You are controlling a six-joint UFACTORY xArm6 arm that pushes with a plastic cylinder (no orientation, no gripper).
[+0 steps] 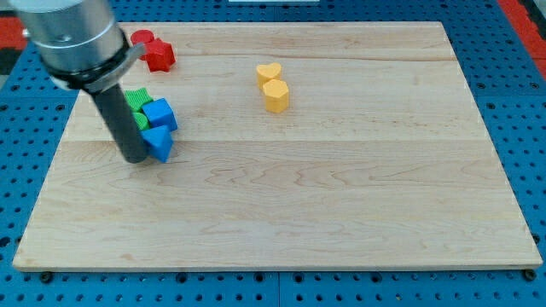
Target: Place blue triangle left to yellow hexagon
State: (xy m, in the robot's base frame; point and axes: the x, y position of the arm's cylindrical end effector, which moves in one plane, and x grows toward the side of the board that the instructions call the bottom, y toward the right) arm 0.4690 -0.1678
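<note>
The blue triangle (159, 144) lies at the board's left, just below a blue cube (160, 113). The yellow hexagon (275, 95) stands at the top middle, right under a yellow heart (269, 73). My tip (135, 159) rests on the board, touching the blue triangle's left side. The rod rises from there toward the view's top left and hides part of the green blocks.
Green blocks (137, 104) sit left of the blue cube, partly behind the rod. A red star-like block (159, 55) and another red block (141, 37) lie at the top left. The wooden board (341, 205) ends on a blue pegboard (529, 128).
</note>
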